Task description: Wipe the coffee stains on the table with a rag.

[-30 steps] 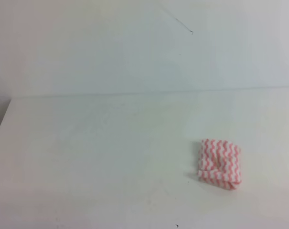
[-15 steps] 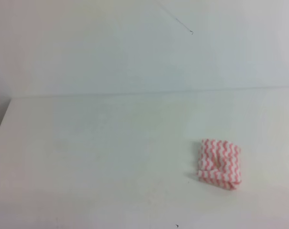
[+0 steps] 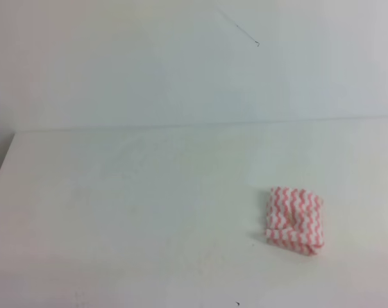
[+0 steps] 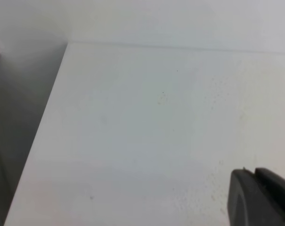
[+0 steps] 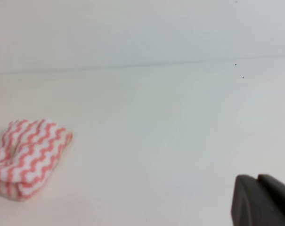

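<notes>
The rag [image 3: 295,220], a small folded cloth with pink-red and white zigzag stripes, lies flat on the white table [image 3: 149,192] at the right. Nothing touches it. No coffee stains show in any view. Neither arm appears in the exterior high view. In the right wrist view the rag [image 5: 27,155] sits far left, and my right gripper [image 5: 257,178] shows at the bottom right corner, well apart from it, its dark fingers pressed together. In the left wrist view my left gripper [image 4: 254,172] also pokes in at the bottom right with its fingers together, over bare table [image 4: 147,117].
A pale wall [image 3: 181,64] rises behind the table, with a thin dark line [image 3: 245,33] on it. The table's left edge [image 3: 2,170] drops off into shadow [image 4: 20,117]. A few tiny black specks [image 5: 235,64] dot the surface.
</notes>
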